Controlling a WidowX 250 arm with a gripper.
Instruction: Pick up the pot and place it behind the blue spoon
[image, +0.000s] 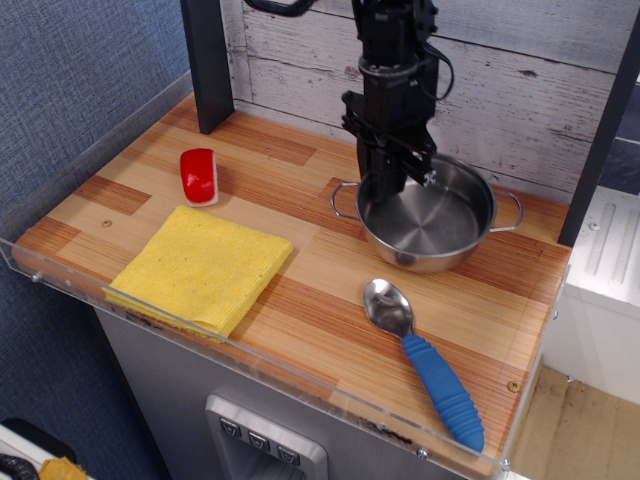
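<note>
The shiny steel pot (430, 222) with two wire loop handles is near the back right of the wooden counter, just behind the blue spoon. My black gripper (381, 188) comes down from above and is shut on the pot's left rim. I cannot tell whether the pot rests on the wood or hangs just above it. The blue spoon (425, 360) lies at the front right, metal bowl toward the pot, blue ribbed handle toward the front right corner.
A folded yellow cloth (203, 266) lies at the front left. A small red-and-white object (199, 175) sits behind it. A dark post (207, 62) stands at the back left. A clear plastic lip (250, 362) runs along the counter's front edge.
</note>
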